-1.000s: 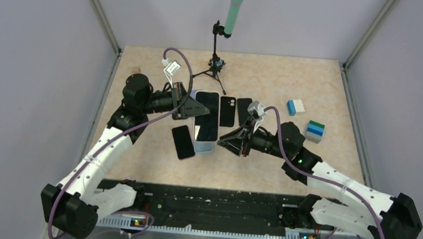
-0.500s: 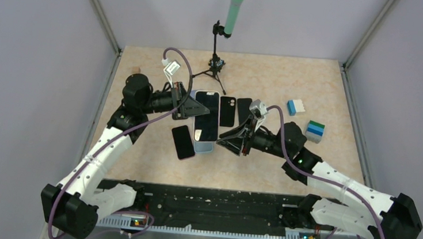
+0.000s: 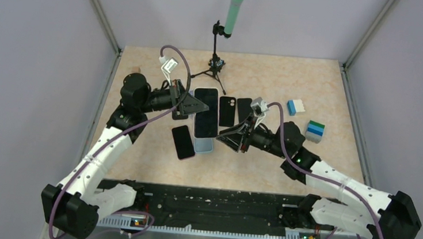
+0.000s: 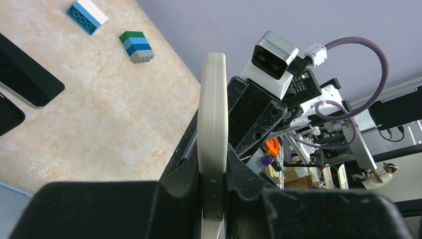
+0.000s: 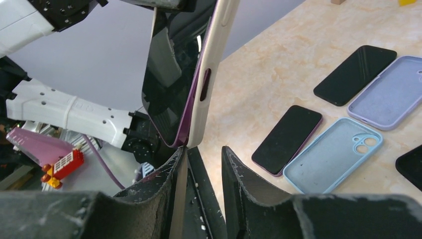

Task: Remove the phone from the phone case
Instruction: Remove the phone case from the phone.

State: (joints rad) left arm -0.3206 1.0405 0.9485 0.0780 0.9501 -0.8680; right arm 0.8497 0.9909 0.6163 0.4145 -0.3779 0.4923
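Note:
My left gripper (image 3: 190, 105) is shut on the long edge of a phone in a cream case (image 3: 206, 112) and holds it above the table. In the left wrist view the case (image 4: 213, 124) stands edge-on between my fingers (image 4: 186, 179). My right gripper (image 3: 233, 139) is open at the phone's near right corner. In the right wrist view the cased phone (image 5: 191, 74) shows a dark screen and a purple rim inside the cream case. Its lower corner rests at the tip of my left finger (image 5: 180, 152). The gap between the right gripper's (image 5: 204, 154) fingers is empty.
On the table lie a black phone (image 3: 183, 142), a light blue empty case (image 3: 204, 146), two dark phones (image 3: 227, 110) (image 3: 243, 108), and two block stacks (image 3: 295, 106) (image 3: 314, 130). A tripod (image 3: 217, 62) stands at the back. A lilac case (image 5: 393, 92) shows in the right wrist view.
My left gripper has lifted the cased phone slightly. My right gripper has moved up closer to the phone's lower right corner.

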